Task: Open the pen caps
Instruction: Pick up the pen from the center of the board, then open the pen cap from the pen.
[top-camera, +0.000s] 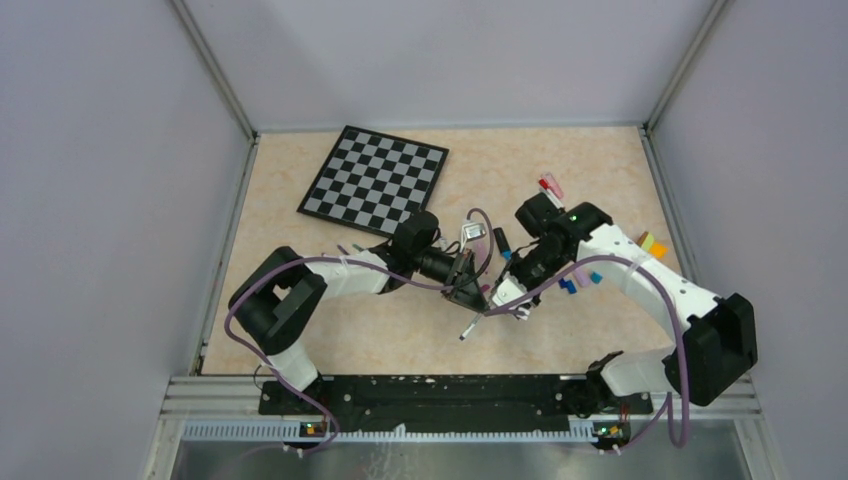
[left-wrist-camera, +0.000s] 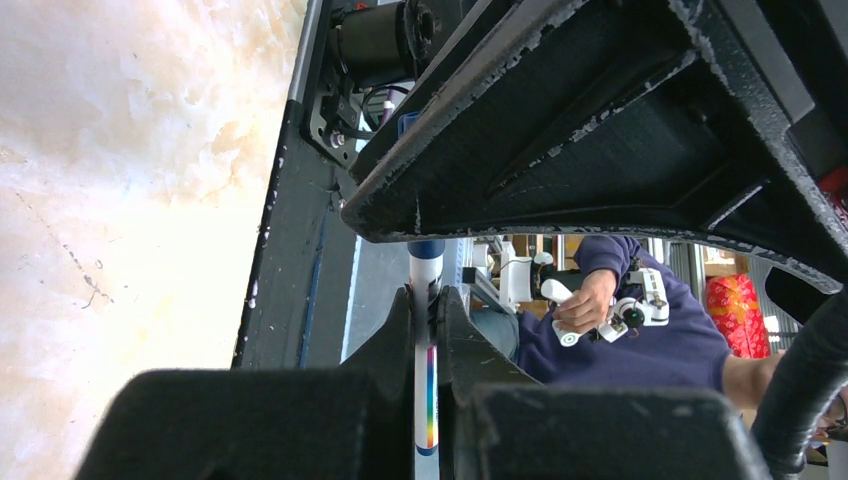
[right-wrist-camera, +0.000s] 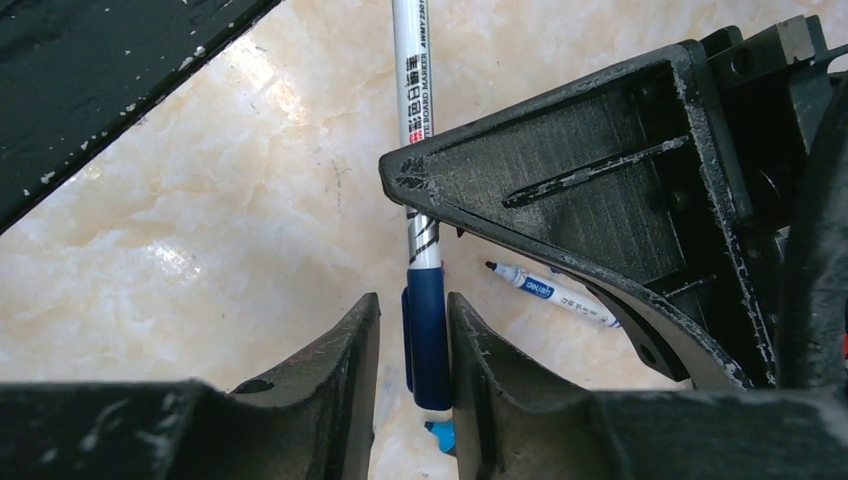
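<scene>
My left gripper (top-camera: 470, 288) is shut on a white pen (left-wrist-camera: 427, 380) with a rainbow stripe, clamped mid-body between its fingers (left-wrist-camera: 395, 340). The pen slants down toward the near edge of the table (top-camera: 478, 320). Its dark blue pen cap (right-wrist-camera: 427, 335) sits between the fingers of my right gripper (right-wrist-camera: 412, 298). The cap lies against the right finger (right-wrist-camera: 480, 350), and a gap shows at the left finger, so the jaws stand open around it. From the left wrist, the cap (left-wrist-camera: 426, 248) disappears under the right gripper's black body (left-wrist-camera: 600, 120).
A black-and-white chessboard (top-camera: 375, 182) lies at the back left. Loose caps (top-camera: 568, 285) and a yellow-orange block (top-camera: 653, 243) sit to the right. An uncapped white pen (right-wrist-camera: 555, 292) and a light blue cap (right-wrist-camera: 440, 435) lie on the table under the grippers.
</scene>
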